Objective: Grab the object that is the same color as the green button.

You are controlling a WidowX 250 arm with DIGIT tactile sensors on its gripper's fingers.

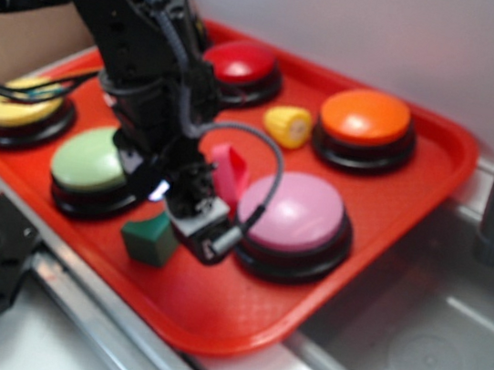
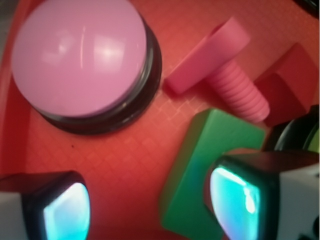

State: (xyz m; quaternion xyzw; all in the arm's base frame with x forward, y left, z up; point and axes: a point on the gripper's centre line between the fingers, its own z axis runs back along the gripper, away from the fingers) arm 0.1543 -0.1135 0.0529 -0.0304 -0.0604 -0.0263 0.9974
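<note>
The object, a small dark green block [image 1: 151, 238] [image 2: 200, 170], lies on the red tray [image 1: 228, 316] near its front edge. The light green button [image 1: 89, 163] on a black base stands just behind and left of it. My gripper [image 1: 195, 224] [image 2: 150, 207] hovers low over the tray with its jaws wide apart and nothing between them. In the wrist view the right finger [image 2: 240, 200] sits over the block's right part, and the left finger [image 2: 60, 210] is over bare tray. Most of the block lies under and beside the right finger, not squarely in the gap.
A pink button [image 1: 296, 218] [image 2: 82, 57] stands right of the gripper. A pink screw-shaped toy [image 1: 228, 173] [image 2: 225, 70] and a red block [image 2: 285, 90] lie just beyond the green block. Yellow [image 1: 20, 107], red [image 1: 241, 63] and orange [image 1: 365, 119] buttons and a yellow toy [image 1: 289, 125] also sit on the tray.
</note>
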